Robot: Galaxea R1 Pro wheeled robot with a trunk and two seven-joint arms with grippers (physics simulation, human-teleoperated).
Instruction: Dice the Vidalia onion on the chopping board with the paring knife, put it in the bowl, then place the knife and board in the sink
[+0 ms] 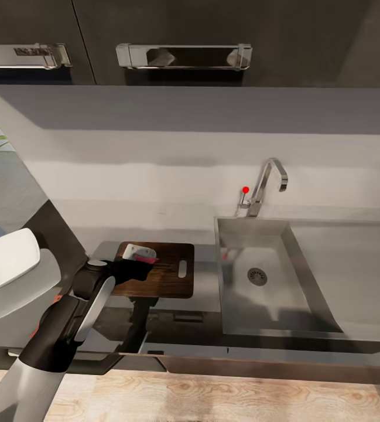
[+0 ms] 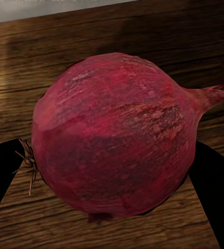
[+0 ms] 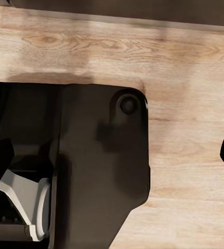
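Observation:
A dark red Vidalia onion (image 2: 112, 135) sits between the black fingers (image 2: 215, 192) of my left gripper (image 1: 144, 262), which is shut on it. The onion is just over the dark wooden chopping board (image 1: 175, 281), at its far left part; I cannot tell whether it touches the wood. The board lies on the grey countertop (image 1: 206, 302), left of the sink (image 1: 307, 281). The sink's basin holds nothing but its round drain. The white bowl (image 1: 5, 261) stands at the left edge of the head view. The paring knife is out of view. My right gripper (image 3: 112, 155) hangs open over the floor.
A chrome tap (image 1: 267, 186) with a red-tipped lever stands behind the sink. Dark upper cabinets with bar handles (image 1: 184, 57) hang above the counter. The robot's black base (image 3: 91, 171) rests on a pale wood floor (image 3: 184, 62).

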